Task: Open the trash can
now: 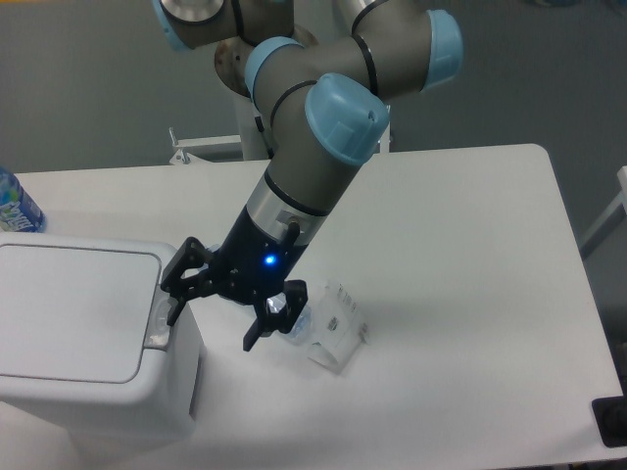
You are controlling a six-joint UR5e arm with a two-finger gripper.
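White table (470, 255), one trash can (78, 333) (lid shut), one gripper (218, 308), two fingers (179, 300) spread, one clear bottle (328, 328).

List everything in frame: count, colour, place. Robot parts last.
trash can: 1, white, grey push-button on rim, front left of table, lid shut
plastic bottle: 1, clear, lying on table right of the can
blue-labelled bottle: 1, far left edge, partly cut off
table: 1, white
dark object: 1, bottom right corner, cut off
arm: 1, grey with light-blue caps
gripper: 1, black, open, one finger at the can's button
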